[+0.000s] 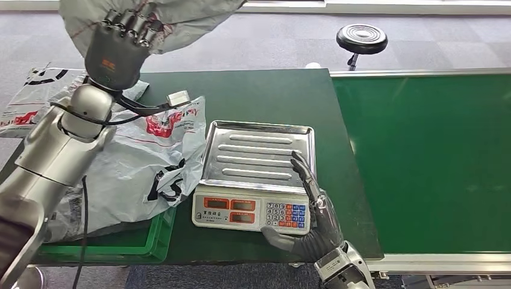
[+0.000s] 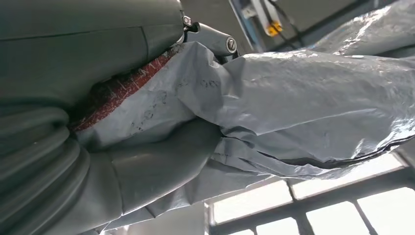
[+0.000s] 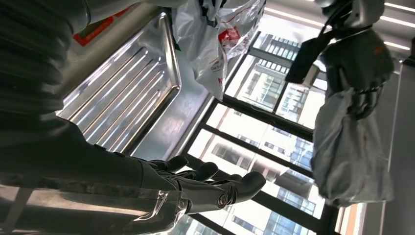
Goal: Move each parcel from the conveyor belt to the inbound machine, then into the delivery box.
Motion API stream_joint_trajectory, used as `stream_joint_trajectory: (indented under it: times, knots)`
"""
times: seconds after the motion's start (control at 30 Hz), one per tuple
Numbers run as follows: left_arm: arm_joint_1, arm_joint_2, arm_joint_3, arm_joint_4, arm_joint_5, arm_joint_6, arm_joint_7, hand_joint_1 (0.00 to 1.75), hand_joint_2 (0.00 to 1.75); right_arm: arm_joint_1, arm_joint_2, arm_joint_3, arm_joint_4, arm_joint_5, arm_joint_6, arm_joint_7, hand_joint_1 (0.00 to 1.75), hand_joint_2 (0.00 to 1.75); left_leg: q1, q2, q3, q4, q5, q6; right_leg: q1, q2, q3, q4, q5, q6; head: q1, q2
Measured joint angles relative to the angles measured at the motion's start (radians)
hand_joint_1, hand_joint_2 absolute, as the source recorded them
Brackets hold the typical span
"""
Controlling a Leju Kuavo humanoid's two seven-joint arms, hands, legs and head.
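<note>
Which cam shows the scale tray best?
Head view: the whole steel tray shows, bare, above the keypad. Right wrist view catches part of it at a slant. Left wrist view gives the left hand gripping the grey parcel.

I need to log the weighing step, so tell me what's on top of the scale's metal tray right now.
The steel tray carries no parcel. The right hand, open, hovers over its near right corner and hides that part. The left hand holds a grey parcel raised off to the side.

right hand point(image 3: 195, 183) open at lower centre, steel tray point(image 3: 122, 93) upper left, left hand point(image 3: 359, 63) gripping grey parcel point(image 3: 350, 147) at right
</note>
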State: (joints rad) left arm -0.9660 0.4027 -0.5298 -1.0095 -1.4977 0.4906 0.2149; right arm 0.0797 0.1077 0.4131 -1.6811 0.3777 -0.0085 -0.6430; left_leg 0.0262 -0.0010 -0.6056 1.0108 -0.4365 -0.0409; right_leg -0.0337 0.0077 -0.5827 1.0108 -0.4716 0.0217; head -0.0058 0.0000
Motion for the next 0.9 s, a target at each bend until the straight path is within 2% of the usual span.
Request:
stream_joint_trajectory:
  times: [0.1, 0.17, 0.27, 0.4, 0.5, 0.63, 0.73, 0.87, 0.9]
  knots:
    - [0.021, 0.077, 0.079, -0.001, 0.0, 0.043, 0.0, 1.75, 1.75, 0.045, -0.012, -0.008, -0.019, 0.005, -0.015, -0.001, 0.0, 1.75, 0.0, 0.001, 0.0, 0.0, 0.0, -0.001, 0.0, 0.0, -0.001, 0.0, -0.001, -0.001, 0.0, 0.0]
    - [0.046, 0.111, 0.111, -0.002, 0.0, 0.055, 0.014, 1.75, 1.75, 0.067, -0.017, -0.015, -0.032, 0.007, -0.021, -0.002, 0.0, 1.75, 0.0, 0.0, 0.0, 0.0, 0.0, -0.001, 0.0, -0.001, -0.001, 0.0, -0.001, -0.001, 0.0, 0.0]
    - [0.076, 0.145, 0.135, -0.003, 0.0, 0.059, 0.019, 1.75, 1.75, 0.083, -0.02, -0.021, -0.044, 0.009, -0.024, -0.002, 0.0, 1.75, 0.0, -0.001, -0.001, 0.0, 0.0, -0.001, 0.0, -0.002, -0.001, 0.0, -0.001, -0.001, 0.0, 0.0]
    - [0.095, 0.167, 0.153, -0.005, 0.0, 0.054, 0.032, 1.75, 1.75, 0.095, -0.023, -0.024, -0.052, 0.011, -0.025, -0.002, 0.0, 1.75, 0.0, -0.001, -0.001, 0.0, 0.0, -0.001, 0.0, -0.001, -0.001, 0.0, -0.001, -0.001, 0.0, 0.0]
    - [0.129, 0.17, 0.16, -0.002, 0.0, 0.032, 0.075, 1.75, 1.75, 0.107, -0.024, -0.027, -0.061, 0.013, -0.036, 0.004, 0.0, 1.75, -0.001, -0.001, 0.0, 0.0, -0.001, -0.001, -0.001, -0.001, 0.0, 0.0, -0.001, -0.001, 0.0, 0.0]
    - [0.248, 0.154, 0.209, 0.044, 0.0, -0.021, 0.071, 1.75, 1.75, 0.153, -0.026, -0.044, -0.089, 0.016, -0.065, 0.016, 0.0, 1.75, -0.001, 0.002, 0.001, 0.0, -0.002, -0.002, -0.001, 0.001, -0.001, 0.0, -0.002, -0.002, 0.0, 0.0]
    - [0.374, 0.131, 0.286, 0.089, 0.0, -0.046, 0.013, 1.75, 1.75, 0.191, -0.04, -0.054, -0.109, 0.015, -0.082, 0.017, 0.0, 1.75, -0.001, 0.006, 0.002, 0.0, -0.004, -0.003, -0.001, 0.005, -0.001, 0.0, -0.002, -0.002, 0.0, 0.0]
    - [0.589, 0.083, 0.442, 0.086, 0.012, -0.131, -0.128, 1.75, 1.75, 0.227, -0.065, -0.063, -0.124, 0.004, -0.099, 0.012, 0.0, 1.75, -0.002, 0.014, 0.006, -0.001, -0.01, -0.003, -0.002, 0.013, 0.0, -0.001, -0.004, -0.002, 0.0, 0.0]
    - [0.62, 0.075, 0.467, 0.079, 0.015, -0.144, -0.149, 1.75, 1.75, 0.23, -0.068, -0.064, -0.126, 0.002, -0.101, 0.011, 0.0, 1.75, -0.002, 0.016, 0.007, -0.001, -0.011, -0.003, -0.003, 0.014, 0.0, -0.001, -0.004, -0.002, 0.0, 0.0]
